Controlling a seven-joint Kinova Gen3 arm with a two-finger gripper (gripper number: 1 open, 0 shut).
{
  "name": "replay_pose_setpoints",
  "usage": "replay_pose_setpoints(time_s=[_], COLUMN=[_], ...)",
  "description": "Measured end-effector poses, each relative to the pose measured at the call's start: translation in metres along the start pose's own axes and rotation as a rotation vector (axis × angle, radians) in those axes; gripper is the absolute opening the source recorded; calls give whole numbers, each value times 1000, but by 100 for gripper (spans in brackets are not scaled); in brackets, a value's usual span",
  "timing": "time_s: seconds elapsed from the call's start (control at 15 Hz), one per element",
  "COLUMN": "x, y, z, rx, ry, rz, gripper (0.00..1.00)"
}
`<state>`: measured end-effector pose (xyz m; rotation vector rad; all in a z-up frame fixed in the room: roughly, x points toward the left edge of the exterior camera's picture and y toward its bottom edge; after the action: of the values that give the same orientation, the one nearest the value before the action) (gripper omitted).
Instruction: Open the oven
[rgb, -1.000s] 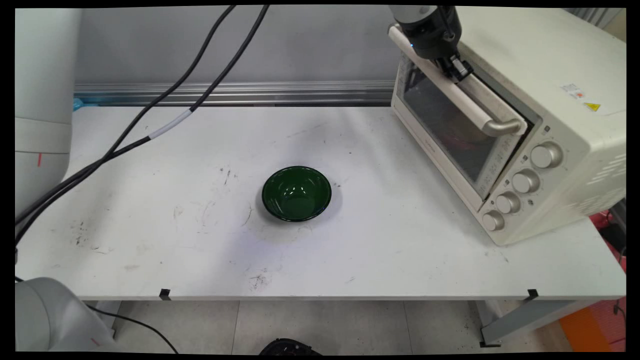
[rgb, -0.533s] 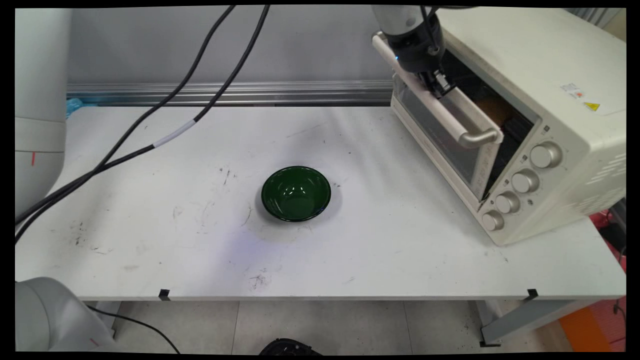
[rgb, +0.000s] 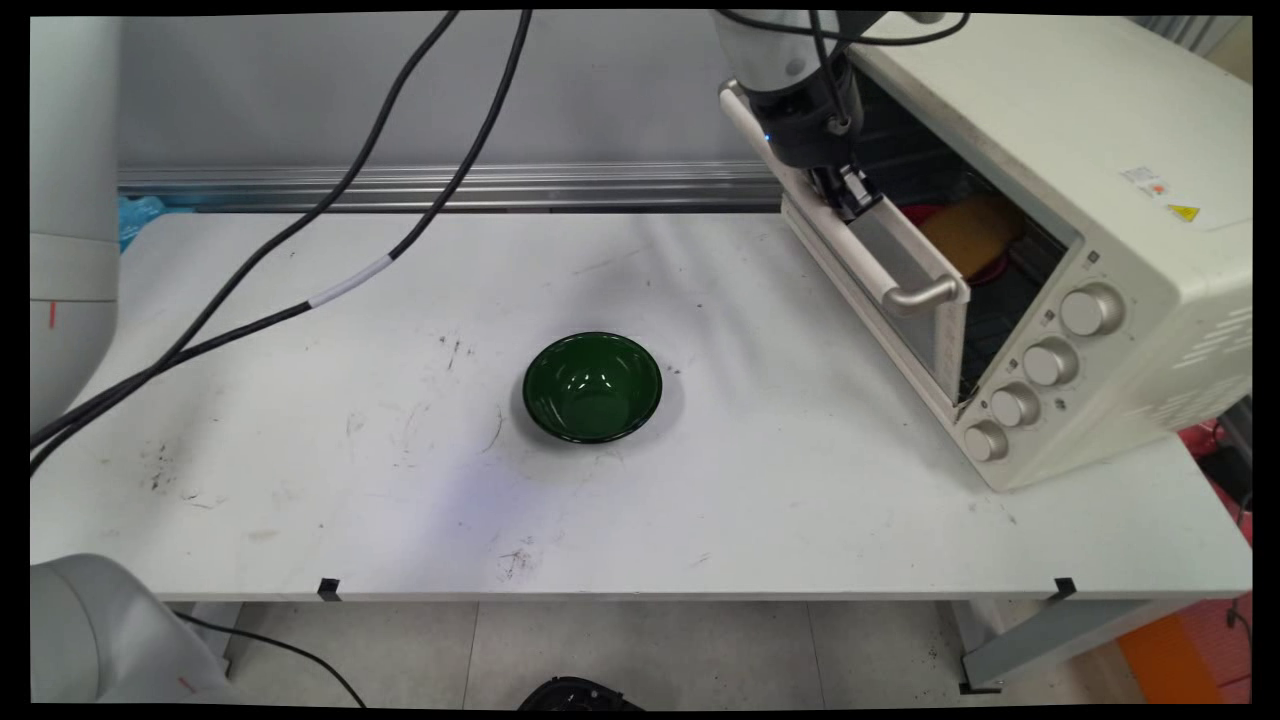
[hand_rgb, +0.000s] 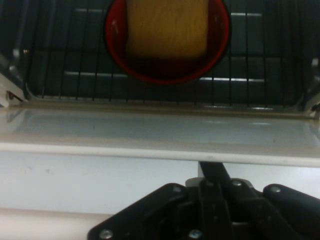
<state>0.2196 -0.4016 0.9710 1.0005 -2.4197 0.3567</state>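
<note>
A cream toaster oven (rgb: 1100, 150) stands at the table's right with its door (rgb: 895, 245) tilted part way open. My gripper (rgb: 846, 190) is shut on the door's long handle (rgb: 915, 295), near its middle. In the hand view the gripper (hand_rgb: 211, 175) sits over the handle bar (hand_rgb: 50, 222), and the door's top edge (hand_rgb: 150, 135) lies across the picture. Behind it, on the oven's wire rack (hand_rgb: 260, 60), is a red bowl (hand_rgb: 116, 52) holding a yellow block (hand_rgb: 167, 25). The yellow block (rgb: 970, 232) also shows through the opening in the main view.
A dark green bowl (rgb: 592, 387), with nothing in it, sits mid-table, well left of the oven. Black cables (rgb: 400, 150) hang across the back left. Several knobs (rgb: 1045, 362) line the oven's front right. The white table (rgb: 300, 480) is scuffed.
The gripper has moved left and down with the handle, swinging the oven door from nearly shut to part way open and uncovering the yellow block and red bowl inside.
</note>
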Motion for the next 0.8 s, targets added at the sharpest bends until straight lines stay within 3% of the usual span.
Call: replay_pose_setpoints(time_s=[0.8], x=[-49], y=[-11], z=[26], rx=[-32], ry=[-21], rz=[65], gripper=[0])
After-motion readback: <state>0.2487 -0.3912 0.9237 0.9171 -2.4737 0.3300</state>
